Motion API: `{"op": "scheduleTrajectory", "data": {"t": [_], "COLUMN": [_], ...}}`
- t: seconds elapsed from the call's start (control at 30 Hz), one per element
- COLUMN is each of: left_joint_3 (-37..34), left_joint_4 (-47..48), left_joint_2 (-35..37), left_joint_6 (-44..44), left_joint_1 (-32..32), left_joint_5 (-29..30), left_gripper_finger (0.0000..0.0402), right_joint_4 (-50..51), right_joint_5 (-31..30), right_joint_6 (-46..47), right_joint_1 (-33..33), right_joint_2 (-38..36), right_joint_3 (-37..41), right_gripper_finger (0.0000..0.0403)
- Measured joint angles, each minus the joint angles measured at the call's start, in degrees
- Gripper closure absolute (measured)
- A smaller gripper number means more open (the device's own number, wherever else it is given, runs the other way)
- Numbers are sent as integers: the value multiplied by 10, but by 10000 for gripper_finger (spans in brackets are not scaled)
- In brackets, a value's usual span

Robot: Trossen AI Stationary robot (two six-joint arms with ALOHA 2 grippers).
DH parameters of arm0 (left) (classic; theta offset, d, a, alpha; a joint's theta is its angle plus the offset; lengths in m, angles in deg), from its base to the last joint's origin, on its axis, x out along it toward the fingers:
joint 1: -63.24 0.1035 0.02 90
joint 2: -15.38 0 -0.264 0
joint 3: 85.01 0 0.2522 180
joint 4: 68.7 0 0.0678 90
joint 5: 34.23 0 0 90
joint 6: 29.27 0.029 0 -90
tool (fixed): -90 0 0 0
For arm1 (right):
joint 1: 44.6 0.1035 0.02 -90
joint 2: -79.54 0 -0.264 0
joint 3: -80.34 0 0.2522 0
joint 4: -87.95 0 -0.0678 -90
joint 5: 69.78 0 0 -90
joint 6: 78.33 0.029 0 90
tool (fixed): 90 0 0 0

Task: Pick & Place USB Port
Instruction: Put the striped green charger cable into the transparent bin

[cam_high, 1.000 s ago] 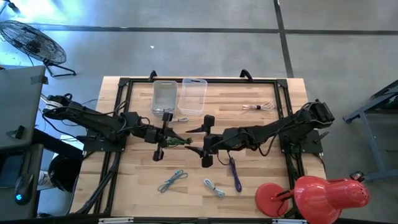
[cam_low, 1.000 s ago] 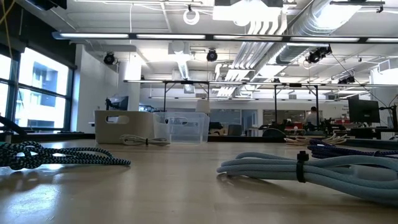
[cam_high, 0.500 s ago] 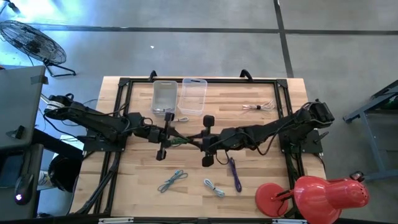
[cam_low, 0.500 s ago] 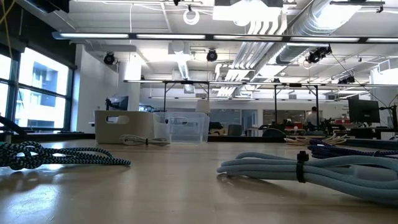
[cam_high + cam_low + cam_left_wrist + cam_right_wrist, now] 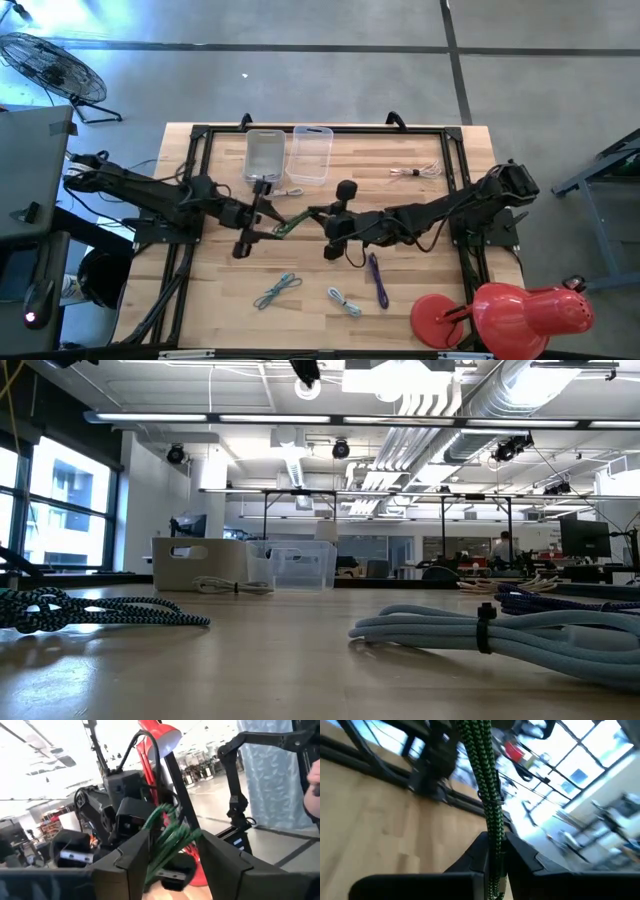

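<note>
Green braided cable (image 5: 487,795) pinched by right hand (image 5: 495,851), left hand (image 5: 170,851) letting go of its other end

Coiled cables (image 5: 500,628) on wooden table (image 5: 280,670)

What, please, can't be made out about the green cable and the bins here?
- Green cable ends: high view too small; fingers cover one end in the right wrist view.
- Left gripper: its grip on the cable is unclear.
- Bins: contents unreadable from above.

The wooden table (image 5: 420,280) carries two bins (image 5: 265,155), bundled cables (image 5: 277,290) and a red lamp (image 5: 505,312).
</note>
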Motion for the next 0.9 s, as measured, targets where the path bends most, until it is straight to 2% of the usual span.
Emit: {"op": "scheduleTrajectory", "data": {"t": [0.23,0.3,0.37,0.5,0.7,0.8,0.9], "left_joint_3": [0,0,0,0,0,0,0], "left_joint_4": [121,150,170,180,186,190,190], "left_joint_2": [96,113,126,130,129,130,130], "left_joint_6": [12,13,13,12,11,11,13], "left_joint_1": [0,0,0,0,0,0,0], "left_joint_5": [-1,-1,-5,-13,-18,-18,-17], "left_gripper_finger": [237,237,237,237,237,237,237], "right_joint_4": [83,109,130,175,261,340,413], "right_joint_5": [-200,-236,-243,-180,-86,-18,55], "right_joint_6": [-14,-15,-16,-25,21,84,204], "right_joint_1": [2,-11,-31,-85,-168,-209,-250], "right_joint_2": [-22,-25,-25,-25,-23,-23,-23], "right_joint_3": [0,0,0,0,-17,-47,-83], "right_gripper_finger": [370,370,370,370,370,370,370]}}
